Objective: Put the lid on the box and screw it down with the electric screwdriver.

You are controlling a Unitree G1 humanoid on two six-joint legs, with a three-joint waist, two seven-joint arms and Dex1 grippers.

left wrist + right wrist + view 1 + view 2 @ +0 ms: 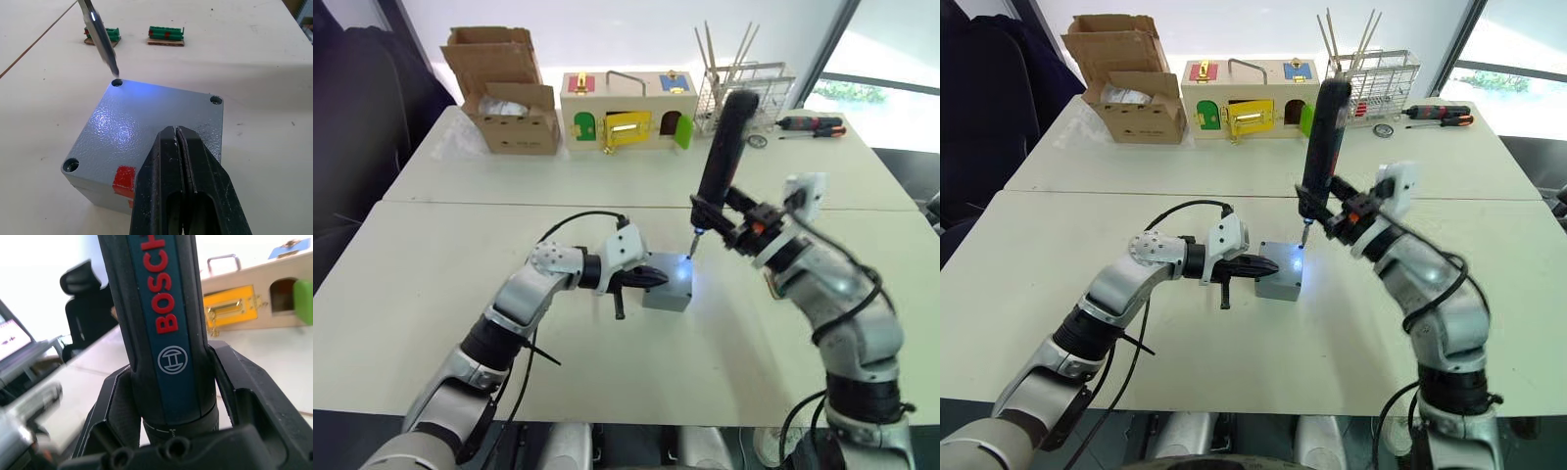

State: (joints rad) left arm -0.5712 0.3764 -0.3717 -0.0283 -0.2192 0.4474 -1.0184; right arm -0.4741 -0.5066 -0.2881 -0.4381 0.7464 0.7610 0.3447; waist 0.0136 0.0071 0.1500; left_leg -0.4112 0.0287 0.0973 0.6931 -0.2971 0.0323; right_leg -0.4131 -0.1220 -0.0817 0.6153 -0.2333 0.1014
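1 box (146, 142), lid (142, 122) on – frame centre | 1 electric screwdriver (722, 147) clamped by right gripper (724, 220), bit at corner hole | left gripper (183, 161) fingers together, resting on lid

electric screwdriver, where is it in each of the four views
Left eye view: electric screwdriver right of centre, held in the right tool, bit at the lid's far corner.
Right eye view: just right of centre.
Left wrist view: metal bit alone, upper left.
Right wrist view: black body, centre.
Shared landmark: wooden latch box.
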